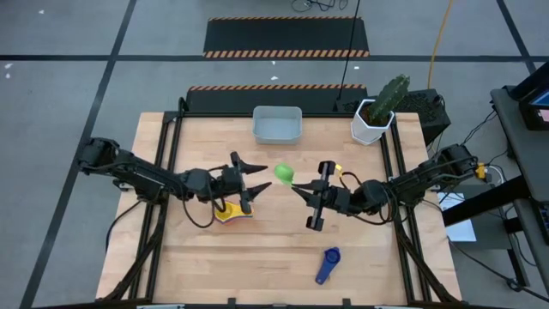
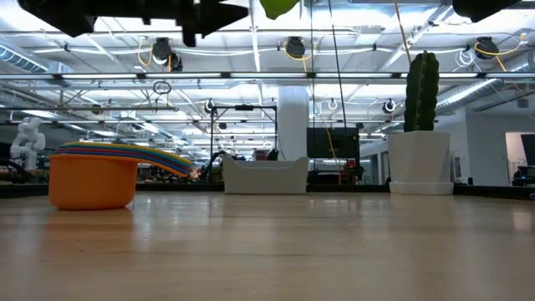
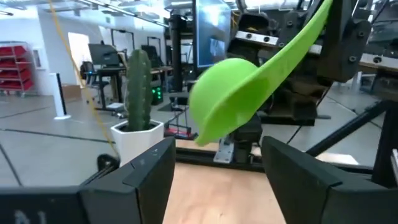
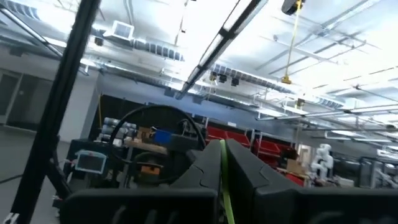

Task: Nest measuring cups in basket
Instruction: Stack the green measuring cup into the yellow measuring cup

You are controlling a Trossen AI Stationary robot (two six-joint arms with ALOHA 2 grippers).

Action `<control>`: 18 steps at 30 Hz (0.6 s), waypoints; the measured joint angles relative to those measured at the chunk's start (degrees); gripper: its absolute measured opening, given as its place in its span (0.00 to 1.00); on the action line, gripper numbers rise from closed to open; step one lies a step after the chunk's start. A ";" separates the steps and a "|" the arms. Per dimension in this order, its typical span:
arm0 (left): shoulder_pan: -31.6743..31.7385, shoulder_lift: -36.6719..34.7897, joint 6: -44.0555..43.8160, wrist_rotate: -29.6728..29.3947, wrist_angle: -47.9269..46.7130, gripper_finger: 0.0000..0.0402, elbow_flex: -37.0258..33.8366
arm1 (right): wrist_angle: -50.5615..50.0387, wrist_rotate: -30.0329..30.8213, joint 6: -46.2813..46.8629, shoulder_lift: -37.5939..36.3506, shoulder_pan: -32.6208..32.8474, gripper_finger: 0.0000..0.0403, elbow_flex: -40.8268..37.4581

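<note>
- The green cup is small and round, with a flat handle.
- Its handle is pinched by the right hand.
- The left hand is spread wide just beside it.

A light wooden table stands on a grey floor crossed by dark lines, with a black mat edged in orange-and-black hazard stripes behind it. Beyond lies a large open workshop: a white ceiling with pipes and bright strip lights, a white column, red storage bins, and what may be desks with monitors.
</note>
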 joint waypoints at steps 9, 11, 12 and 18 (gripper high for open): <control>0.35 5.67 -3.01 -6.29 0.12 0.73 4.03 | 0.37 -0.43 0.90 0.00 0.05 0.00 0.00; 0.47 5.69 -3.06 -4.74 0.02 0.73 4.04 | 0.02 -0.41 0.85 0.00 0.05 0.00 0.00; 0.44 5.63 -3.06 -4.05 0.30 0.73 4.04 | -0.35 -0.40 0.74 0.00 0.05 0.00 0.00; 0.91 5.61 -2.84 -3.50 0.57 0.69 4.04 | -0.86 -0.35 -0.26 0.02 -0.60 0.00 0.00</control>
